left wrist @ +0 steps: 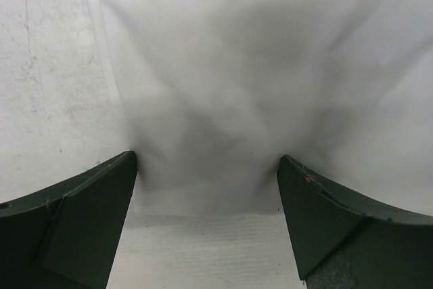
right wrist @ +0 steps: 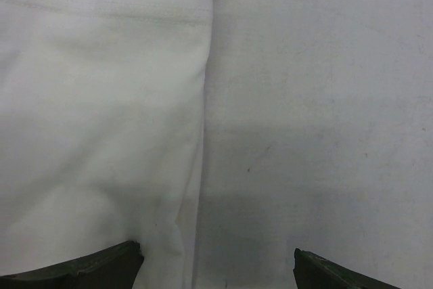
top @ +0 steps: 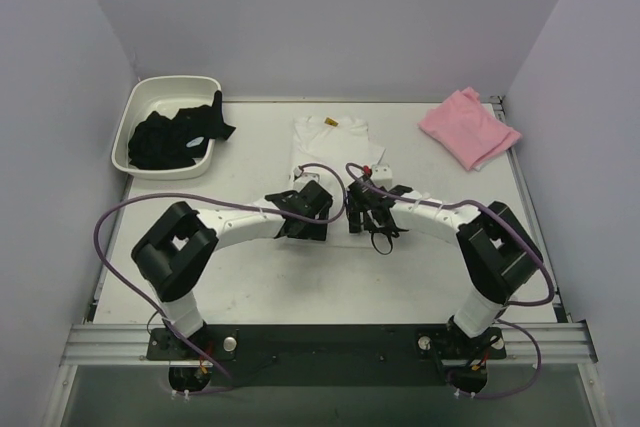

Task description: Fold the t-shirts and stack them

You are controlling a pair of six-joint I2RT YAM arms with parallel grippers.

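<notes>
A: Which step?
B: Folding the white cotton t-shirt (top: 330, 142), mid-way along the surface (top: 250, 277); the folded pink cotton t-shirt (top: 468, 127) lies far right. My left end effector (left wrist: 208, 160) and right end effector (right wrist: 216, 248) gape wide, empty.
A: Next?
B: Probably pinching its near edge.

white t-shirt (top: 330, 142) with yellow tag (top: 331, 123) at twelve o'clock; plain pink t-shirt (top: 468, 127) at two o'clock; white tub (top: 175, 81) at ten o'clock, black cloth (top: 165, 139) inside
</notes>
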